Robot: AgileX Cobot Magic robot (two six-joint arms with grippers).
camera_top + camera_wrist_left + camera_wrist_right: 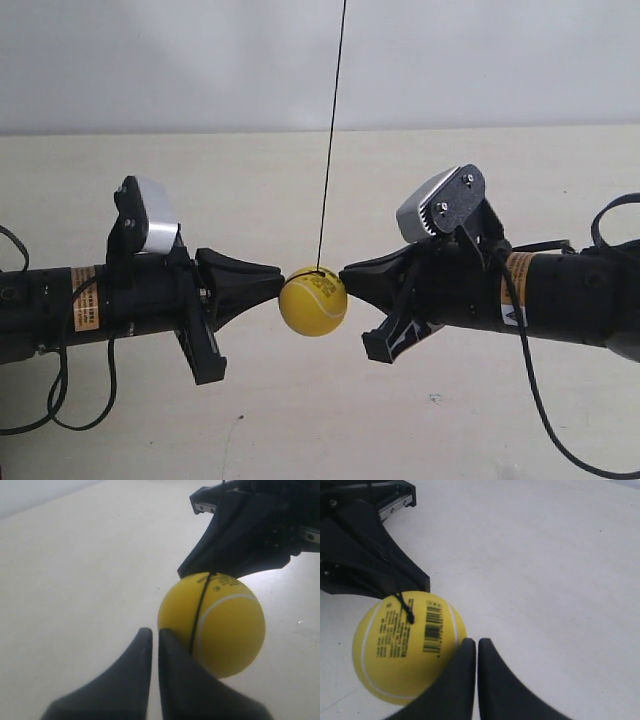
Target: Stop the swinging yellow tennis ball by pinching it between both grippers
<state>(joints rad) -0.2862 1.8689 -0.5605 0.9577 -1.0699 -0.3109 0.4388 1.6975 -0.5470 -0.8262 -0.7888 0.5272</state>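
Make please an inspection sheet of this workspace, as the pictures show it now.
Surface: pale tabletop, a few small dark specks.
Job's things: yellow tennis ball hangs on a dark string, between the two gripper tips.
Clutter: nothing seen.
Grippers: left gripper shut, tip against the ball; right gripper shut, tip against the ball.
Cables: black cables hang loose beside both arms.
Surroundings: plain pale wall.

A pale cream tabletop (300, 420) fills the lower part of the exterior view. It is matte and plain apart from a faint speck (432, 398). Behind it stands a blank whitish-grey wall (180, 60), which meets the tabletop's far edge in a straight horizontal line.
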